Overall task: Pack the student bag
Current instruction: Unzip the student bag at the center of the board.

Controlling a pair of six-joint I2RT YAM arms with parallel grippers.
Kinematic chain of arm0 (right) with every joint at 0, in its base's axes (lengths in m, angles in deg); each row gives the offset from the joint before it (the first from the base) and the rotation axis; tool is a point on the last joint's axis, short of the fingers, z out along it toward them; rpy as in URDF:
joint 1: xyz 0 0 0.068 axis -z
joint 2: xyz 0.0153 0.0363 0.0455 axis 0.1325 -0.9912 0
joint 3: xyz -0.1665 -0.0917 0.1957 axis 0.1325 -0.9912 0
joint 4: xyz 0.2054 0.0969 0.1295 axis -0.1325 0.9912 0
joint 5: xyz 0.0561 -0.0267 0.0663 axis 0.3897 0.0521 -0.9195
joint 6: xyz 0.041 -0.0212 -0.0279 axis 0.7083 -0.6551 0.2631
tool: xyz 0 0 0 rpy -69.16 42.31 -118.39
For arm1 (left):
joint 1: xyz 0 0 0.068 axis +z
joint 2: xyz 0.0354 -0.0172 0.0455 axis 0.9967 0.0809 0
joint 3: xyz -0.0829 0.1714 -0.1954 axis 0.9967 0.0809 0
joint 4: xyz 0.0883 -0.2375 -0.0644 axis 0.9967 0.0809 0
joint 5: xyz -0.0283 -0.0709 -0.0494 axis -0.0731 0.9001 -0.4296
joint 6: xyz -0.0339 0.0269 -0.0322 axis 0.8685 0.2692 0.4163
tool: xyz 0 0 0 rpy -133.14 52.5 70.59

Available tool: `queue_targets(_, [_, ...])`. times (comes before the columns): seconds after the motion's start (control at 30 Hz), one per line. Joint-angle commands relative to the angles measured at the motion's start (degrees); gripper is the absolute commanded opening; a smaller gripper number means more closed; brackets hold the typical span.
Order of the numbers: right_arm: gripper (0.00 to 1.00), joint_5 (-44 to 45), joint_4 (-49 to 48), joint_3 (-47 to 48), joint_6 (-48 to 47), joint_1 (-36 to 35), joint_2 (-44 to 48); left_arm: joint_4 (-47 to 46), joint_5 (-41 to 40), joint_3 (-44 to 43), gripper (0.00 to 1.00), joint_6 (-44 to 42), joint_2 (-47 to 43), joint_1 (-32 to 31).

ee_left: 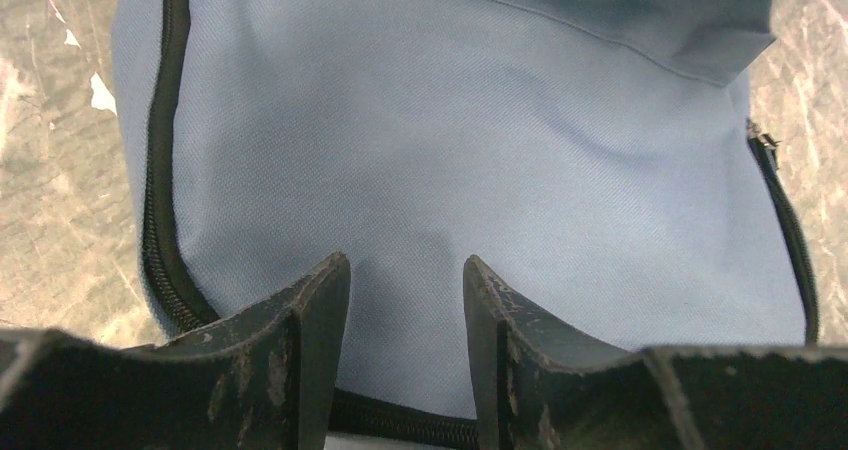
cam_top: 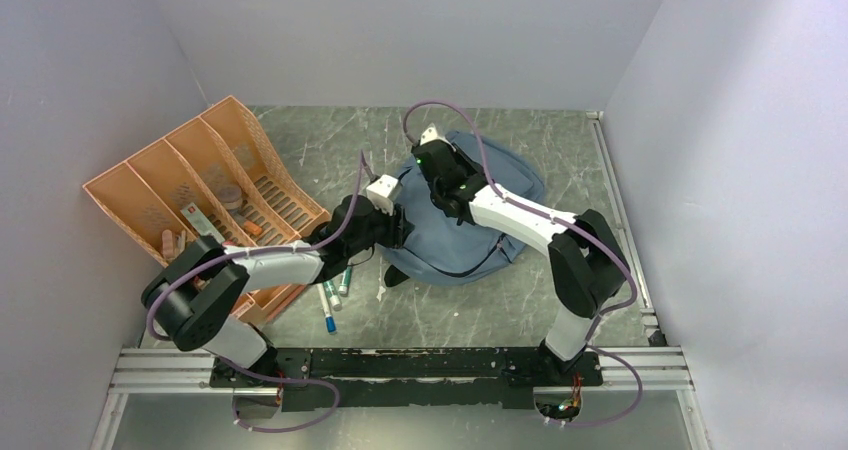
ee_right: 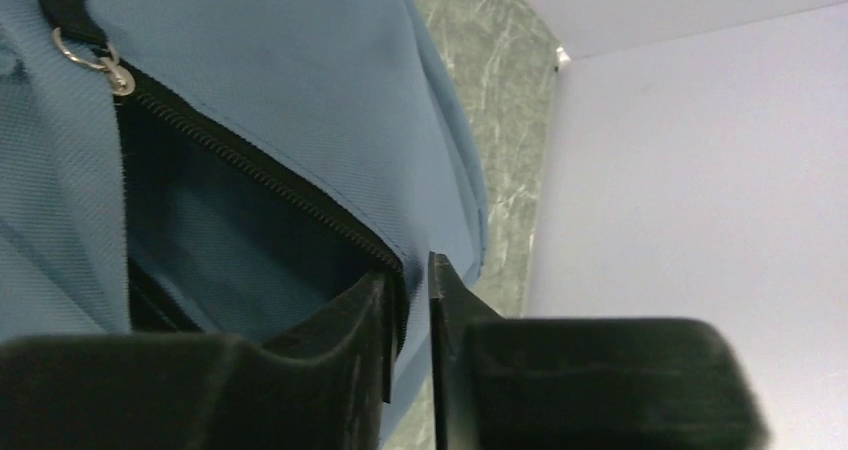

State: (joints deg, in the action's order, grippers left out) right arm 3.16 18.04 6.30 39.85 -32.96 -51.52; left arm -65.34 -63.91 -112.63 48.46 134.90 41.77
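You see the grey-green marbled table (cam_top: 330, 140) under everything; on it, a little right of the middle and toward the far side, lies the student bag (cam_top: 455, 240), soft and grey-blue, with a black zipper (ee_left: 160, 170) along its edge. To the left, near the wall, stands the orange tray (cam_top: 140, 185) with its long compartments; some small things lie in them, too small for me to name.

Your left arm (cam_top: 270, 265) reaches from the left base across the front of the tray to the near left side of the bag; your right arm (cam_top: 520, 220) bends over the bag from the right, with its wrist above the far part of it.

The left gripper (ee_left: 405, 265) has its two fingers clearly apart with nothing between them; the tips are over the smooth front fabric of the bag, and I cannot tell if they touch it. The right gripper (ee_right: 405, 270) is at the open mouth of the bag; one finger is inside the dark opening and the other is outside, they stand almost together, and the zippered rim runs into the narrow gap, so it looks pinched there.

Some pens (cam_top: 328, 310) lie on the table under the left arm, between tray and bag; a small metal zipper ring (ee_right: 95, 55) hangs at the top of the opening.
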Motion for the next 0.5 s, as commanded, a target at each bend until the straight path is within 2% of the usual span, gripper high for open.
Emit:
queue_targets(0.0, [0.14,-1.22,1.76,2.39,3.15,0.55,-0.51,-0.73,-1.57,0.81,0.51,1.48,-3.64,0.66])
queue_targets(0.1, [0.07,-3.11,2.56,2.48,5.24,1.23,-0.22,2.05,-2.66,-0.04,0.51,2.96,-5.65,1.57])
queue_targets(0.23, [0.01,-4.88,3.78,3.01,8.02,2.63,0.19,11.19,-5.64,-3.79,0.52,6.71,-8.53,3.09])
queue_targets(0.37, [0.0,-6.05,6.74,4.24,11.9,4.82,0.12,26.15,-7.56,-9.34,0.53,10.46,-9.82,5.35])
queue_targets(0.47, [0.0,-6.99,9.35,5.28,15.46,7.14,0.37,32.45,-7.6,-11.05,0.53,11.23,-10.43,5.89])
